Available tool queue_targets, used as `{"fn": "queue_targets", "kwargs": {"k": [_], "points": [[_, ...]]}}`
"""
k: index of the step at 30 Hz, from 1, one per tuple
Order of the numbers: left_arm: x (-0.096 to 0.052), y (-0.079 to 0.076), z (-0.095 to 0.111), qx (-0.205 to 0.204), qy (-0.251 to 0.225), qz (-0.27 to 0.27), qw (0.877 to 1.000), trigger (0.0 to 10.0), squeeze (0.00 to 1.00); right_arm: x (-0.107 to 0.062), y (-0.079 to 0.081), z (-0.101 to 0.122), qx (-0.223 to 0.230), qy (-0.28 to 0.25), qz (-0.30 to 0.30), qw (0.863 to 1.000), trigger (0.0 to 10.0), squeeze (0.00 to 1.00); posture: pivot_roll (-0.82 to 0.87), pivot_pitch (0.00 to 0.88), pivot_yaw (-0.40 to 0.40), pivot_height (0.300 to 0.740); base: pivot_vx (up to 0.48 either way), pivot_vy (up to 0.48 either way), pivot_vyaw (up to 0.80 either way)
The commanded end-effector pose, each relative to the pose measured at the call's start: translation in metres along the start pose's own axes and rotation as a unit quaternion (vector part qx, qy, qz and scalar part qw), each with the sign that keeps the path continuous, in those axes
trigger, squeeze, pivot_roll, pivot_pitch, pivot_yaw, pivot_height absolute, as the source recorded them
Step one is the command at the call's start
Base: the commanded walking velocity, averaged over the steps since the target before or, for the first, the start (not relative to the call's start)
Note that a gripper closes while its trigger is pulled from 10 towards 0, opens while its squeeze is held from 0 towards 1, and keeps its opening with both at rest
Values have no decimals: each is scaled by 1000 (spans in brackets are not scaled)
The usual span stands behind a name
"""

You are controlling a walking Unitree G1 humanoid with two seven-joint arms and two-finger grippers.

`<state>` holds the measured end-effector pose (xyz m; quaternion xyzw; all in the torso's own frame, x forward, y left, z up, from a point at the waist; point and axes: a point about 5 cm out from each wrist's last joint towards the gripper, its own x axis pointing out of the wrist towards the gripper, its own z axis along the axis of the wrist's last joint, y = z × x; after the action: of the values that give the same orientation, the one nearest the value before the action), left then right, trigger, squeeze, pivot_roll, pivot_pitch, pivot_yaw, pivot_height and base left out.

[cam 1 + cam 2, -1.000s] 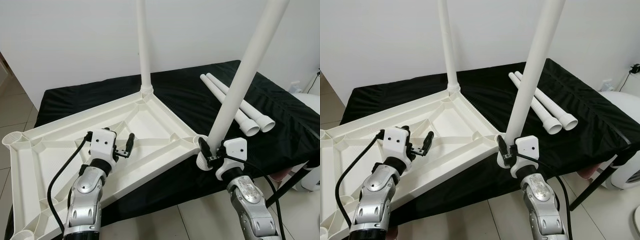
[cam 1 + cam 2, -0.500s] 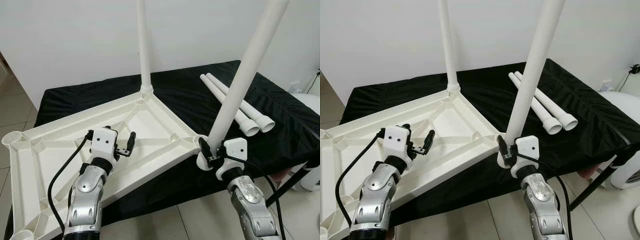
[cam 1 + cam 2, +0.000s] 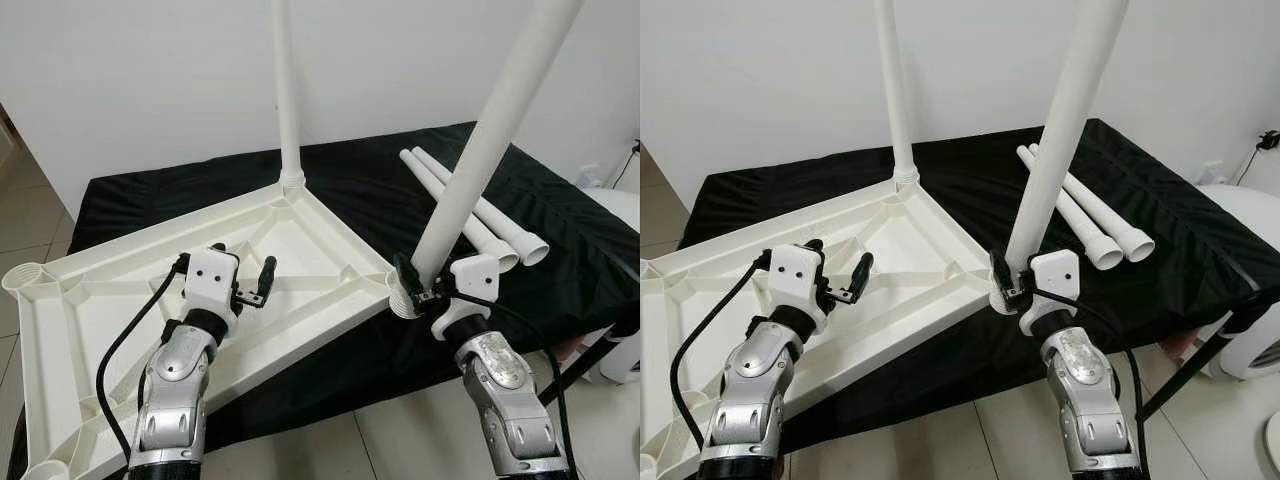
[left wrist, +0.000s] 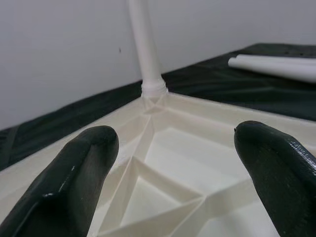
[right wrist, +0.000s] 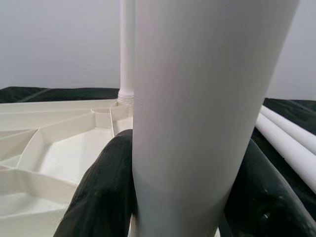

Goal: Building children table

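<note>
Left eye view: the right gripper (image 3: 418,288) is clamped low on a leaning table leg (image 3: 478,155), just above the corner socket of the upturned white tabletop (image 3: 140,270).

Left wrist view: the left gripper (image 4: 175,163) has its fingers wide apart over the tabletop ribs, facing the upright fitted leg (image 4: 146,47).

Right wrist view: both fingers (image 5: 101,192) press the leg; the socket seating is probably incomplete.

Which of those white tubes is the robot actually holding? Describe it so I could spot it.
Find the upside-down white tabletop on the black cloth. At its near right corner, the tilted leg rises from the socket, with the right claw clamped around its base. Its neighbour, the far leg, stands untouched.
</note>
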<state>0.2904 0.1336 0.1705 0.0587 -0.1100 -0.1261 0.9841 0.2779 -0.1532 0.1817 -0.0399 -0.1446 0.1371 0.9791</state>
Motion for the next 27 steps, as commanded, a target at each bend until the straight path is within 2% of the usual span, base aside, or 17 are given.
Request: {"fn": "queue_targets", "kwargs": {"k": [1, 5, 11, 18, 23, 27], "points": [[2, -13, 3, -44, -8, 62, 997, 10000, 0, 3, 2, 11, 1, -21, 6, 1000, 10000, 0, -90, 16, 36, 740, 0, 0, 0], [3, -17, 5, -35, -13, 51, 998, 10000, 0, 4, 1, 12, 0, -24, 6, 1000, 10000, 0, -90, 16, 36, 740, 0, 0, 0], [2, -36, 10, -7, -28, -22, 999, 10000, 0, 6, -3, 16, -2, -27, -2, 1000, 10000, 0, -92, 17, 40, 740, 0, 0, 0], [2, -46, 11, 13, -30, -70, 997, 10000, 0, 8, -7, 17, 3, -29, -15, 999, 10000, 0, -95, 20, 46, 740, 0, 0, 0], [4, -51, 10, 6, -22, -91, 996, 10000, 0, 8, -11, 16, 13, -26, -28, 999, 10000, 0, -94, 22, 48, 740, 0, 0, 0], [10, -60, 5, 10, 10, -122, 992, 10000, 0, 5, -22, 12, 22, -19, -54, 998, 10000, 0, -98, 29, 51, 740, 0, 0, 0]]}}
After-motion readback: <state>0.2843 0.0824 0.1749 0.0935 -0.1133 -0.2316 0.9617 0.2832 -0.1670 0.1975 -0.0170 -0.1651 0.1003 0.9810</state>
